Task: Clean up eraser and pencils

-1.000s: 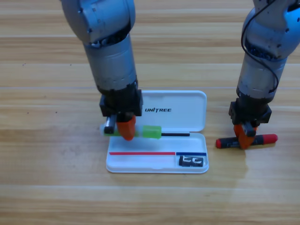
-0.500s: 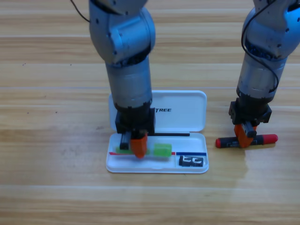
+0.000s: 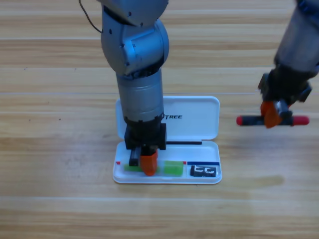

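Lifted now, right tool [image 3: 273, 115] clamps red pencil [image 3: 300, 120]; left tool [image 3: 145, 164] grips green pencil [image 3: 172, 168] in case [image 3: 199, 130].

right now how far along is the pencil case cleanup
Done: the eraser lies in the white case's tray at its right end. In hand: the left gripper holds the green pencil down in the tray, not released. The right gripper holds the red pencil right of the case. Left: release the green one, bring the red one in.
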Motion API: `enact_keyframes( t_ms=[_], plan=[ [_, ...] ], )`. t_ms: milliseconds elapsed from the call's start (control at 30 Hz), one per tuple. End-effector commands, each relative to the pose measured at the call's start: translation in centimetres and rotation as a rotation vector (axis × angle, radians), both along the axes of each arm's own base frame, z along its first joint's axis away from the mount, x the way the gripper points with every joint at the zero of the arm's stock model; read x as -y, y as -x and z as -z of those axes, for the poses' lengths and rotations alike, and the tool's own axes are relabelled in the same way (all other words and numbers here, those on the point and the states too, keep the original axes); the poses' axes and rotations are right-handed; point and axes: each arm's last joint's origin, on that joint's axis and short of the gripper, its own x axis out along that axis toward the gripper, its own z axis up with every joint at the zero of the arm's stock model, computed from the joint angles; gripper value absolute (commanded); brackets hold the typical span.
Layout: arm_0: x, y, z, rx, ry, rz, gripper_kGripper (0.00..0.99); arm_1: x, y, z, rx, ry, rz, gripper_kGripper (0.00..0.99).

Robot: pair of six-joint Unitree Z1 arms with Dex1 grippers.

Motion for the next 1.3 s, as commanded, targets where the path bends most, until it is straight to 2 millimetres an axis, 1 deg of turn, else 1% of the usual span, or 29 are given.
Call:
enact_keyframes(
  t_ms=[33, 67, 100, 200, 300, 433, 533, 600, 700, 767, 833, 933, 1000, 1067, 1167, 1233, 1300],
  plan=[
    [0.6, 0.6, 1.6, -0.048, -0.036, 0.007, 0.867, -0.4, 2.2, -0.6, -0.017, 0.007, -0.028, 0.0],
    [0.6, 0.6, 1.5, -0.049, -0.037, 0.009, 0.977, -0.5, 2.3, -0.6, -0.017, 0.007, -0.03, 0.0],
    [0.5, 0.6, 1.2, -0.044, -0.034, 0.009, 0.99, -0.7, 2.5, -0.6, -0.018, 0.006, -0.03, 0.0],
    [0.3, 0.6, 0.8, -0.041, -0.032, 0.006, 0.99, -1.2, 2.8, -0.7, -0.017, 0.004, -0.031, 0.0],
    [0.1, 0.7, 0.5, -0.04, -0.031, 0.006, 0.99, -2.1, 3.4, -0.8, -0.014, -0.005, -0.035, 0.0],
    [-0.2, 0.8, 0.0, -0.04, -0.029, 0.001, 0.99, -4.1, 3.8, -0.8, -0.013, -0.012, -0.043, 0.0],
    [-0.4, 0.9, -0.9, -0.034, -0.022, 0.001, 0.99, -5.5, 3.7, -0.5, -0.012, -0.016, -0.048, 0.0],
    [-0.6, 1.0, -1.9, -0.027, -0.013, 0.003, 0.99, -6.5, 3.7, -0.2, -0.01, -0.02, -0.052, 0.0],
    [-1.0, 1.2, -4.0, -0.014, 0.002, 0.006, 0.99, -7.8, 3.5, -0.1, -0.003, -0.031, -0.054, 0.0],
    [-1.4, 1.6, -6.1, 0.002, 0.021, 0.008, 0.99, -8.6, 3.3, 0.3, 0.0, -0.034, -0.056, 0.0],
    [-2.1, 2.1, -9.0, 0.037, 0.056, 0.008, 0.99, -9.4, 3.2, 0.7, -0.002, -0.031, -0.06, 0.0],
    [-3.9, 3.5, -13.8, 0.105, 0.119, -0.011, 0.99, -10.4, 3.1, 1.5, -0.003, -0.026, -0.067, 0.0],
    [-6.1, 4.1, -16.3, 0.147, 0.16, -0.037, 0.99, -11.2, 3.1, 2.3, -0.011, -0.016, -0.075, 0.0],
    [-8.7, 4.2, -18.2, 0.18, 0.191, -0.075, 0.99, -12.0, 2.9, 3.2, -0.018, -0.006, -0.081, 0.0],
    [-12.7, 3.9, -20.0, 0.213, 0.223, -0.158, 0.99, -13.3, 2.5, 4.5, -0.02, 0.001, -0.085, 0.0],
    [-15.1, 3.5, -20.5, 0.22, 0.235, -0.213, 0.99, -14.2, 2.1, 5.3, -0.019, 0.0, -0.086, 0.0],
    [-17.8, 3.5, -20.8, 0.243, 0.243, -0.255, 0.99, -14.9, 1.7, 6.0, -0.017, 0.002, -0.084, 0.0]
  ],
)
